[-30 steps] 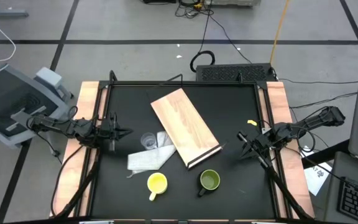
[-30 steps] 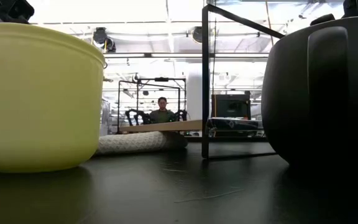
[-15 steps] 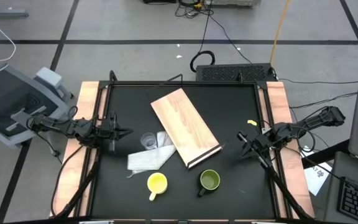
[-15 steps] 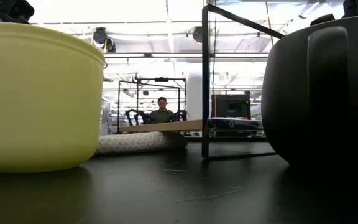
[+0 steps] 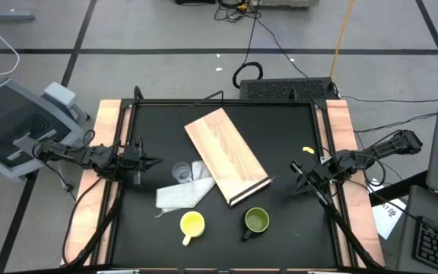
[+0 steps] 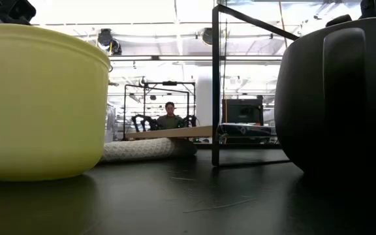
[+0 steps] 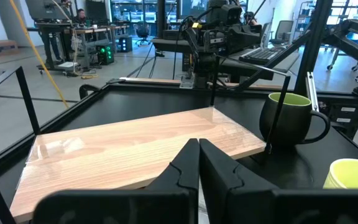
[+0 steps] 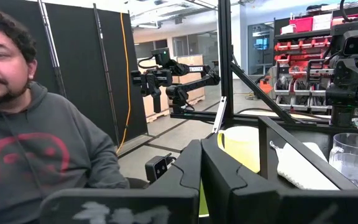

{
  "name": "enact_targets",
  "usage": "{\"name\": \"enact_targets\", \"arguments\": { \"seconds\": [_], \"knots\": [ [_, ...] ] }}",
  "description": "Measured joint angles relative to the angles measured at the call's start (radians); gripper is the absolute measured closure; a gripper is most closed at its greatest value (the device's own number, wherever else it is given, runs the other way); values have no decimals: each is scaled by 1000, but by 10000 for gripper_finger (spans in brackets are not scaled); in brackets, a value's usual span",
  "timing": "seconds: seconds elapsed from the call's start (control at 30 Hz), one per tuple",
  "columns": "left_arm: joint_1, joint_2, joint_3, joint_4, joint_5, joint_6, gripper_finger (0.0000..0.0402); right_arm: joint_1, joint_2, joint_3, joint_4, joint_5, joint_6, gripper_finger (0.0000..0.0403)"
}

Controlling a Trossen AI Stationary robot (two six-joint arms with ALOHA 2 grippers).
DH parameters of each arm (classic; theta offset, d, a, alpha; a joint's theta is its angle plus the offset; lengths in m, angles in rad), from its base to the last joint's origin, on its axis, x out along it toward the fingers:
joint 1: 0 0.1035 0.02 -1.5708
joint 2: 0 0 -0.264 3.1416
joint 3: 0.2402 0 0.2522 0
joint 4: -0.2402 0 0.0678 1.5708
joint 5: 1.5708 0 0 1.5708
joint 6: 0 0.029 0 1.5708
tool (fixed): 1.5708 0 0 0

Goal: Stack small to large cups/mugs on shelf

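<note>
A: Where are the two arms?

B: The left gripper (image 5: 152, 161) sits low at 9 o'clock on the black desk (image 5: 287, 137), stretched flat and pointing in. The right gripper (image 5: 295, 169) sits at 3 o'clock, bent and pointing in too. Both have their jaws squeezed together, holding nothing.

A: And the cups?

B: The yellow mug (image 5: 192, 224) and the green mug (image 5: 257, 221) stand side by side at 6 o'clock, smooth and round, each with a handle. The clear plastic cup (image 5: 182, 173) stands at 8 o'clock, touching a soft white cloth (image 5: 181, 194).

A: The shelf?

B: The shelf (image 5: 225, 154) is a flat, pale wood board lying slanted in the middle. One long edge is right by the cloth.

A: Anything hard to see?

B: In the low view both mugs are cut off at the edges.
</note>
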Motion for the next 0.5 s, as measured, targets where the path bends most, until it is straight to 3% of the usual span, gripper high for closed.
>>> {"name": "enact_targets", "arguments": {
  "seconds": [0.5],
  "knots": [
    [0,0,0,0,0,0,392,0,5,10,59,30,-52,403]
  ]
}}
